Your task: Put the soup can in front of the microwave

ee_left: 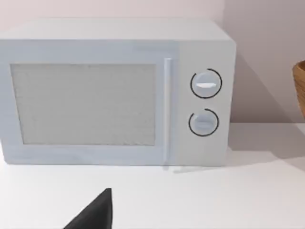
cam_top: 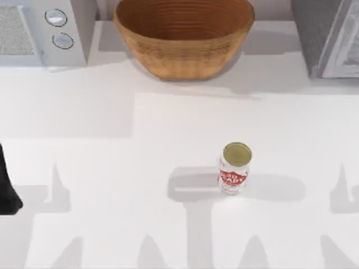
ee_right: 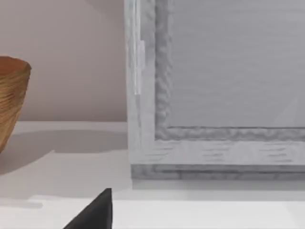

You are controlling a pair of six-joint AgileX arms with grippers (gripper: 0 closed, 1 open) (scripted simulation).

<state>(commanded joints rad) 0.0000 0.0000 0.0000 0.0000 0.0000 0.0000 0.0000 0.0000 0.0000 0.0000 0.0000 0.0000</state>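
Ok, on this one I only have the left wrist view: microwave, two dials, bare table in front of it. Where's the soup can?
Observer: In the top view the soup can stands upright on the table, right of centre, well apart from the microwave at the back left.
Operator: What stands to the microwave's right?
Observer: A woven basket, at the back middle.
Operator: Anything past it?
Observer: A grey appliance in the back right corner; the right wrist view faces it.
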